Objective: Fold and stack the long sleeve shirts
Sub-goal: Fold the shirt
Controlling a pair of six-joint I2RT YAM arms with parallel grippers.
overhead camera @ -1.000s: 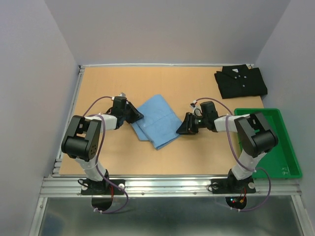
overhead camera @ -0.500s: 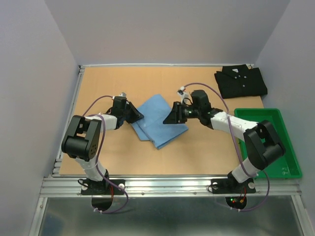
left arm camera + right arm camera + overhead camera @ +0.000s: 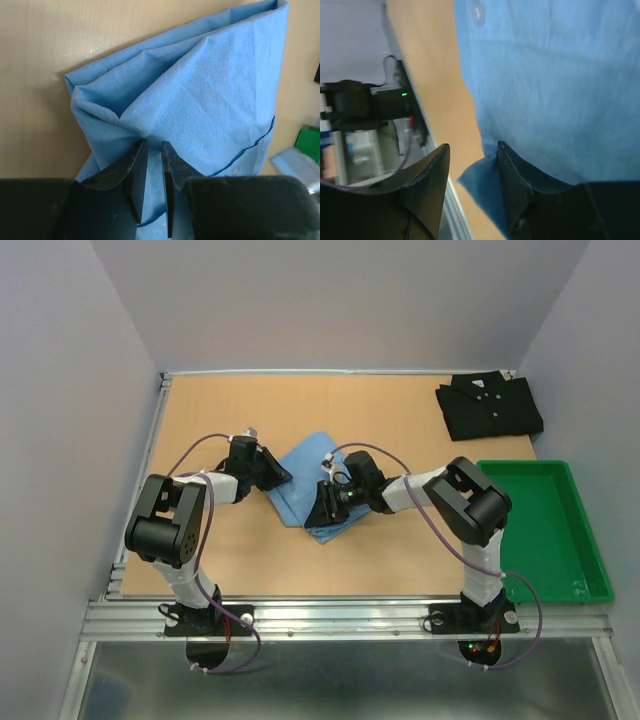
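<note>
The light blue shirt [image 3: 305,465] lay partly folded in the middle of the table [image 3: 400,410], a rumpled wedge with its longest edge running from 7 o'clock up to 1 o'clock. The left arm rose from its base at the near edge, bent sharply at the elbow and sent its forearm low across the wood toward 2 o'clock. The left gripper [image 3: 280,476] met the shirt at its 9 o'clock side. From the left wrist camera its fingers [image 3: 140,165] stood nearly pressed together, pinching a raised fold of the blue cloth [image 3: 200,100], and creases fanned out from the pinch. The right arm stood up from its base, folded over at a high elbow and stretched its forearm flat toward 9 o'clock, so the right gripper [image 3: 322,510] hung over the shirt's 5 o'clock corner. From its own camera its fingers [image 3: 425,175] were spread apart with nothing clamped. One lay out over bare wood, the other over the shirt's edge [image 3: 560,75], and a corner of cloth showed in the gap between them. The black shirt [image 3: 490,408] sat neatly folded, collar and white buttons up, at the table's 1 o'clock corner, well apart from both arms. A green tray [image 3: 550,530] rested along the 3 o'clock side.
</note>
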